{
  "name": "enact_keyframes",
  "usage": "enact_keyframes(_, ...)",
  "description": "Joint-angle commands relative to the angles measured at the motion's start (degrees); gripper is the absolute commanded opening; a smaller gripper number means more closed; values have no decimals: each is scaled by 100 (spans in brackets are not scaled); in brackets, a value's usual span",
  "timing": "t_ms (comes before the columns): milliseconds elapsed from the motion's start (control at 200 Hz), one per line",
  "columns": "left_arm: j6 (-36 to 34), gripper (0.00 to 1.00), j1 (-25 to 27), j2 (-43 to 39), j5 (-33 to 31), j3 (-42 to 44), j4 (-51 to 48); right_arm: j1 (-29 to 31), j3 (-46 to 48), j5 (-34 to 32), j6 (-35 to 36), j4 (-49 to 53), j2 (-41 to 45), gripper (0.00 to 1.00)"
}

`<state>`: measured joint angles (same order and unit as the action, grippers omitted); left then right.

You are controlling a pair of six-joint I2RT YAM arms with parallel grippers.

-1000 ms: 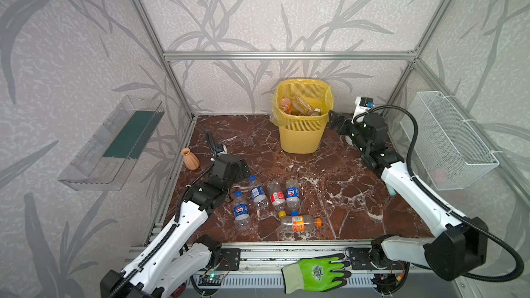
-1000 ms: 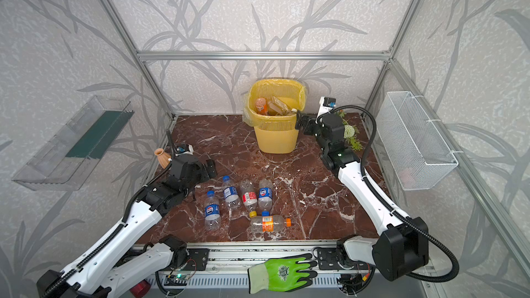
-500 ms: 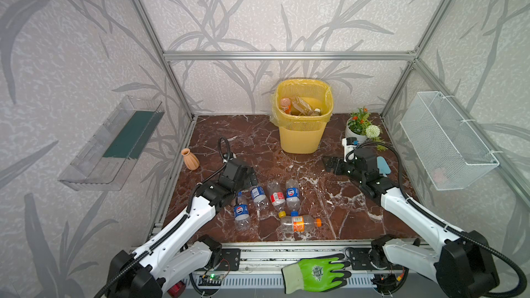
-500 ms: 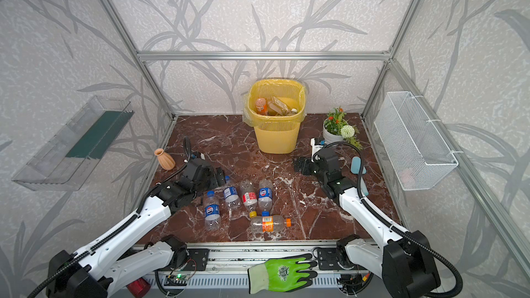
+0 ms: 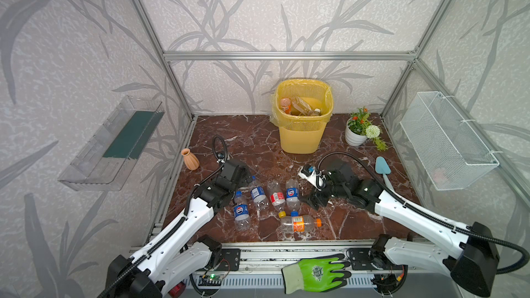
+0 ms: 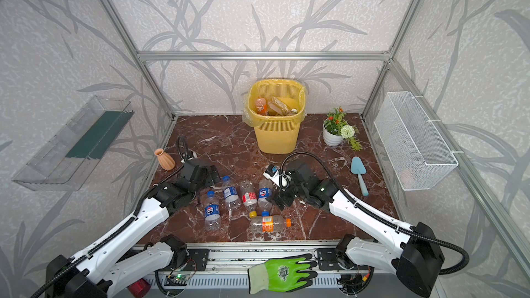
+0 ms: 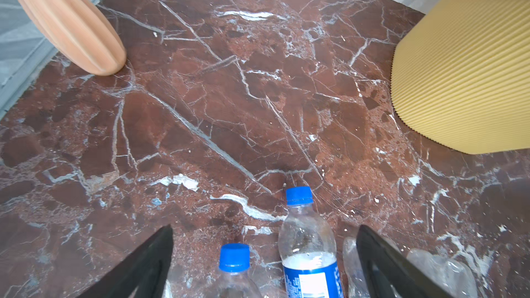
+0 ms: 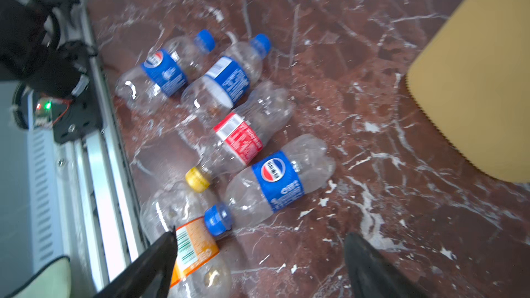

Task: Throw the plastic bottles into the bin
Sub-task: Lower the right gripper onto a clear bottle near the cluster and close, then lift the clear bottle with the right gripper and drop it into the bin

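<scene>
Though both gape wide — left hand [image 7: 265, 227], right hand [image 8: 260, 235] — neither holds anything.

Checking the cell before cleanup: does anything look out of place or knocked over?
Five plastic bottles lie flat on the floor, the orange-labelled bottle crosswise to the rest. A green glove lies on the front rail.
</scene>
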<state>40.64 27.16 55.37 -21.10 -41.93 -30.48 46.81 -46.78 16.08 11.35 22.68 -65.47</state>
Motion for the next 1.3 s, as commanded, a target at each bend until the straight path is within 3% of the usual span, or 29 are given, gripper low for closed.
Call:
enact_keyframes(0, -117, 99, -90, 35, -254, -217, -164, 359, -178, 166, 724, 706, -184, 89)
enact_keyframes(225, -158, 99, -222, 88, -142, -261, -149, 929, -399, 172, 1091, 1018, -857, 81)
enact_keyframes(455, -136, 99, -274, -4, -97, -206, -194, 1409, -634, -17, 1209, 1069, -1556, 81)
enact_keyframes(900, -144, 99, -339, -159, -139, -157, -278, 1704, -906, -626, 1387, 1172, -2494, 78)
enact_keyframes(1025, -147, 99, -355, -167, -140, -149, -300, 1802, -1136, -895, 1406, 1438, -2862, 71)
enact_keyframes(1295, -152, 99, -372, -193, -133, -153, -317, 1954, -1211, -1002, 1435, 1432, -2985, 66)
